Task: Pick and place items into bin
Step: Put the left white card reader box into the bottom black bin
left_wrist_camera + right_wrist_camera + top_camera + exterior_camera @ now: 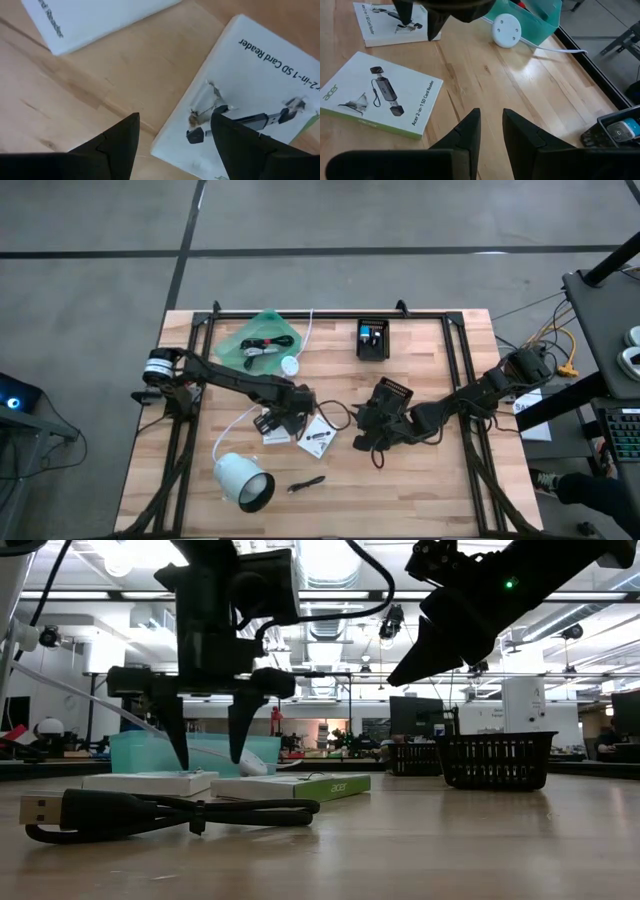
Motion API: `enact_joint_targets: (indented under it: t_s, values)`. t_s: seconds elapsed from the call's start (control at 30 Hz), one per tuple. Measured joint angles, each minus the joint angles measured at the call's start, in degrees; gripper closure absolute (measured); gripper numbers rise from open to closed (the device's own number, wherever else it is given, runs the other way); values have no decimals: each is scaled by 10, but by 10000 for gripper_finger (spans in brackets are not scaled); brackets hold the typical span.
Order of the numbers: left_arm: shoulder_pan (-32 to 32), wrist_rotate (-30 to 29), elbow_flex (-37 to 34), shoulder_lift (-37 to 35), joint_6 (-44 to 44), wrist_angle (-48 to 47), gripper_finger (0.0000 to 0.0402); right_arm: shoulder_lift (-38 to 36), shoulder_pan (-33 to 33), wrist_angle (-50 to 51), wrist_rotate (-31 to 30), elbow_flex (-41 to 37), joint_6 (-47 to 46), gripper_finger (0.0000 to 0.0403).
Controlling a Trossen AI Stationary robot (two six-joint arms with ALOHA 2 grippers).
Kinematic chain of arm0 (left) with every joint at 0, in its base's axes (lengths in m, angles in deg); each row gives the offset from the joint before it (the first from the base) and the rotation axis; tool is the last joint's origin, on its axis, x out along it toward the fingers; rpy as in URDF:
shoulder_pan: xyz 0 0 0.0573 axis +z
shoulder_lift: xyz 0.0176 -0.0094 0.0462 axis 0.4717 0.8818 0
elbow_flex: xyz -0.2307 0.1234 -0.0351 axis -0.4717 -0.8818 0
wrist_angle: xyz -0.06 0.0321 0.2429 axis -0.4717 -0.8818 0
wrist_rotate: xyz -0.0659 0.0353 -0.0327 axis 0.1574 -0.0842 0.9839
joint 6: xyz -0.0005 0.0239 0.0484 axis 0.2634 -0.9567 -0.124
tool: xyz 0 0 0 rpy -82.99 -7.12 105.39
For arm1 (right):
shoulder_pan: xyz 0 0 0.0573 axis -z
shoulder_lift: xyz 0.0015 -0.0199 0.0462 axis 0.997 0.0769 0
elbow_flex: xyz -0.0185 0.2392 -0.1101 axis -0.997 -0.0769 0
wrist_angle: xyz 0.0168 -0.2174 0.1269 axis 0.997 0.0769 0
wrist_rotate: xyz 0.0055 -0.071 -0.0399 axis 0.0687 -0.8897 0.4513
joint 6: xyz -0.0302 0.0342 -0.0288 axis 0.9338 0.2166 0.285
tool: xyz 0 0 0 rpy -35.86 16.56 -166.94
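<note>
My left gripper (210,745) (175,137) is open and points down just above a white printed card (260,75) (275,432); one finger stands over the card, the other over bare wood beside its edge. A second card (380,95) (290,785) lies flat beside it. The black coiled cable (150,812) (340,416) lies near the cards. It lies nearer the near edge. My right gripper (491,117) (375,432) hovers right of the cards, fingers a narrow gap apart and holding nothing. The green bin (262,340) (535,15) stands at the far side.
A white lamp-like cylinder (243,480) lies near the table's near left. A white disc (506,31) on a white cord rests beside the green bin. A black basket (373,340) holding small things stands at the far edge, and another black basket (497,760) stands mid-table.
</note>
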Motion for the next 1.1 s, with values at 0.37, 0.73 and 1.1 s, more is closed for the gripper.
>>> enact_joint_targets:
  t_s: [0.37, 0.73, 1.1]
  values:
    - [-2, 28, -3, 0, -48, 21, 173, 0, 0, 0, 0, 0, 0, 335]
    - [-5, 56, -42, -3, -115, 59, 174, 0, 0, 2, 0, 0, 0, 335]
    - [-5, 30, -35, -7, -113, 60, 174, 0, 0, 3, 0, -1, 0, 335]
